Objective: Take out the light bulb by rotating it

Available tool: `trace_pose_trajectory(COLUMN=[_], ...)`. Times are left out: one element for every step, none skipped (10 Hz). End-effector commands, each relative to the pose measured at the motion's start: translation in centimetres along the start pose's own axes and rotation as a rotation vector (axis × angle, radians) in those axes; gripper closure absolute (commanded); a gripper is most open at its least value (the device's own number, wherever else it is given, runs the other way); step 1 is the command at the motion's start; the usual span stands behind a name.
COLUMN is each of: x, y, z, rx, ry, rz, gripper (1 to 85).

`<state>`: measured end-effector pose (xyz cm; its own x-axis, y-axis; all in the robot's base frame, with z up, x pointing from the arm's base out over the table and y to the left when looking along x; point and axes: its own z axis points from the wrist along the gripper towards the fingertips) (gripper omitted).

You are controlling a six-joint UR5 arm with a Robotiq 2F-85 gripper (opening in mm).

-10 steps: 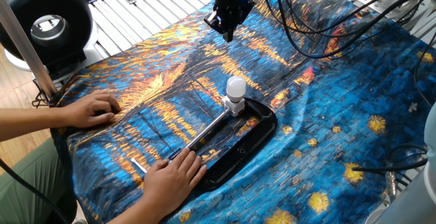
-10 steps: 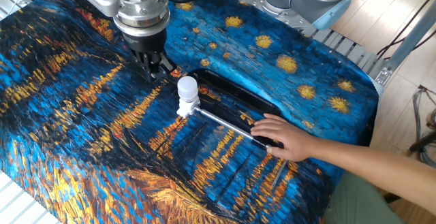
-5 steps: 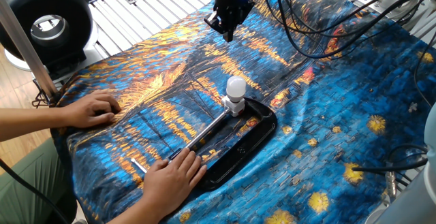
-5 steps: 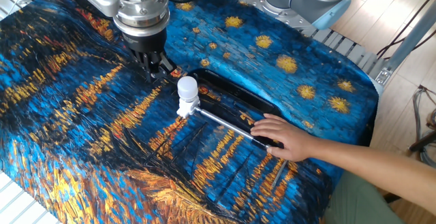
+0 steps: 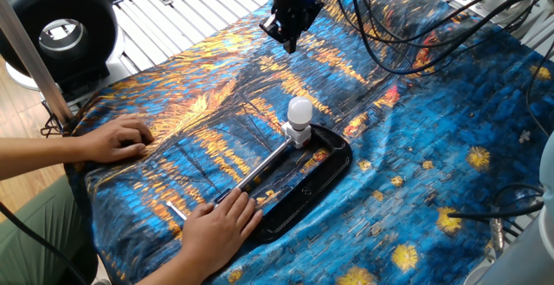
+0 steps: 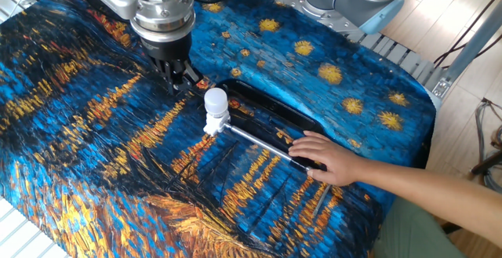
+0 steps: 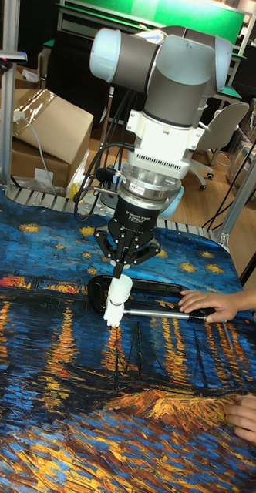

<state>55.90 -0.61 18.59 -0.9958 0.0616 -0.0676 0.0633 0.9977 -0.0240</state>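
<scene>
The hand [image 7: 122, 266] is seen with its fingers closed together; the arm is cut off at the frame top in both fixed views.

A small white frosted light bulb [image 5: 299, 110] [image 6: 215, 99] [image 7: 119, 289] stands upright, its round globe at the top and a narrower white neck below. The neck sits in a white cube-shaped socket [image 5: 297, 135] [image 6: 215, 123], so the bulb is still mounted. The socket is fixed to the end of a thin metal rod [image 5: 264, 165] [image 6: 255, 139] that runs along one side of an open black frame [image 5: 333, 165] [image 6: 302, 120]. The frame rests on a cloth [image 5: 450, 138] [image 6: 78, 132] painted in swirling blue and orange, with yellow stars. Bulb and socket sit at one end of the frame, near its rim.
</scene>
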Motion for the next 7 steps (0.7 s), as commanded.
trace_pose_trajectory(x=[-0.08,-0.1,-0.11,-0.2,-0.27,-0.12,0.12], y=[0.18,0.15,0.16,0.24,0.48,0.81,0.79], z=[-0.09,-0.06,-0.01,0.03,0.11,0.13,0.18], rx=[-0.009,-0.008,-0.008,-0.01,-0.019,-0.032,-0.038], ry=[-0.003,-0.003,-0.003,-0.006,-0.008,-0.003,0.001], rz=[0.0,0.003,0.009,0.011,0.01,0.005,-0.016], gripper=[84.7,84.7,84.7,82.7,82.0,77.7,62.3])
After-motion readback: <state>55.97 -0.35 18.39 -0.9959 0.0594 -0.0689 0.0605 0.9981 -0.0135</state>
